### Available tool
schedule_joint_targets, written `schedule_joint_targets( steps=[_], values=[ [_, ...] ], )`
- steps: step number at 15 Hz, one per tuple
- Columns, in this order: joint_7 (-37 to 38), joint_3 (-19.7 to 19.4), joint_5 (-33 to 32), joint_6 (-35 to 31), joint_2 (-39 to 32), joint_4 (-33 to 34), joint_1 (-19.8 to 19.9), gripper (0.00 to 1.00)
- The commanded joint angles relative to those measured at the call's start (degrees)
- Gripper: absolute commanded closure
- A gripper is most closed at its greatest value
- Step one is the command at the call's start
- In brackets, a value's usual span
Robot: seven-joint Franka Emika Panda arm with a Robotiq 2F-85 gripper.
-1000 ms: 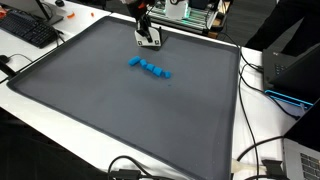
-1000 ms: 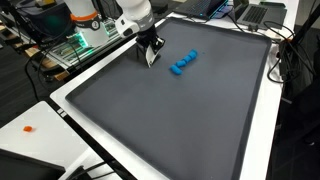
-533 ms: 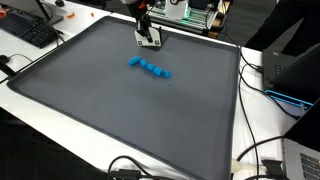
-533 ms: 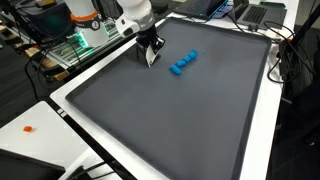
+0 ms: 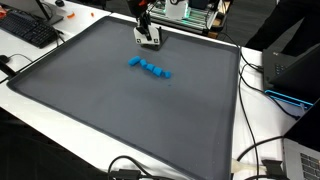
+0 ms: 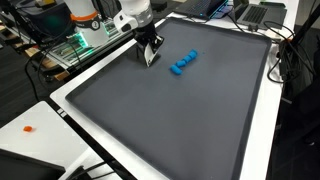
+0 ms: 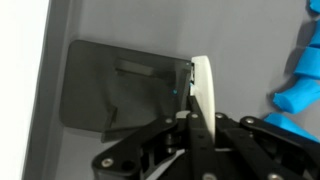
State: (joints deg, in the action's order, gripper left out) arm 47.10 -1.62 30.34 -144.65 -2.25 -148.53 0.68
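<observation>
My gripper (image 5: pixel 148 38) is at the far edge of the dark grey mat (image 5: pixel 110 110), low over it, and also shows in an exterior view (image 6: pixel 150 54). In the wrist view the jaws (image 7: pixel 196 112) are shut on a thin white flat piece (image 7: pixel 202 88), held edge-on and upright. A row of small blue blocks (image 5: pixel 149 68) lies on the mat a short way from the gripper. It also shows in an exterior view (image 6: pixel 183 62) and at the wrist view's right edge (image 7: pixel 305 85). A darker rectangular patch (image 7: pixel 115 85) lies on the mat under the gripper.
The mat has a white table border (image 5: pixel 60 115). A keyboard (image 5: pixel 28 30) lies beyond one corner. Cables (image 5: pixel 262 150) and electronics (image 5: pixel 290 70) lie along one side. An equipment rack (image 6: pixel 60 45) stands behind the robot. A small orange item (image 6: pixel 29 128) lies on a separate white table beside the mat's table.
</observation>
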Motion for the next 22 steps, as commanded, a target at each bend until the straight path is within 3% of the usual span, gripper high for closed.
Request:
schedule_joint_targets(
  steps=[1,22],
  values=[
    [2.8,0.2,-2.0,-0.3,2.9,-2.3,-0.1,0.99],
    [1.5,1.3,0.4,-2.9,-0.1,-1.7,-0.4,0.99]
  ],
)
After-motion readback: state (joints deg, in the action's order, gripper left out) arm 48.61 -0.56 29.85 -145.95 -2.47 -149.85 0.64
